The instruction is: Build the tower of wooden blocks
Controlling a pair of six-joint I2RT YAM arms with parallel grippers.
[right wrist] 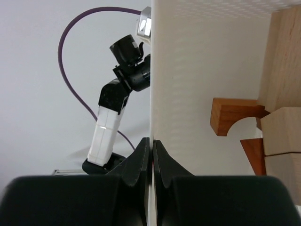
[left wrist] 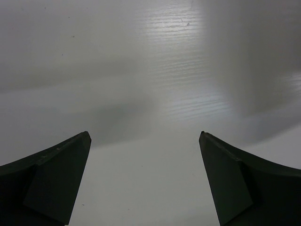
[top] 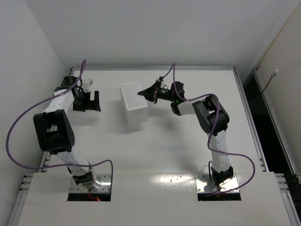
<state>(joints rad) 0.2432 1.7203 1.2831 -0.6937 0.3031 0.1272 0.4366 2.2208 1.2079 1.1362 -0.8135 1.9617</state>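
Two grippers, two very different states. In the overhead view, the left gripper (top: pixel 88 102) stands with its jaws spread wide and nothing between them. It is well apart from the white tray (top: pixel 133 108), which lies off to that gripper's right on the table (top: pixel 188 155). The right gripper (top: pixel 145 94) touches the tray near the middle of its right edge. No blocks can be made out from up here, and no tower is standing.

The left wrist view shows only table surface ahead of and between the open fingers (left wrist: pixel 61 165), so that tool has nothing near it to pick.

In the right wrist view the jaws are pressed together. The tray's thin wall runs straight down into the seam between them, so this reads as a pinch on the rim. Just right of the fingertips, inside the tray, sit the wood blocks (right wrist: pixel 263 127). A reddish-brown notched piece (right wrist: pixel 233 115) is nearest, with pale tan planks (right wrist: pixel 284 66) beyond it and a darker wedge (right wrist: pixel 254 157) lower down, all crowded together.

The likely trouble is that slim hold. If the tray is tipped or dragged, the wall could slide out of the pinch and the tray could drop. The crowded blocks might also stick, then spill at once and scatter, landing out of easy reach. The left tool stands too far off to steady anything.
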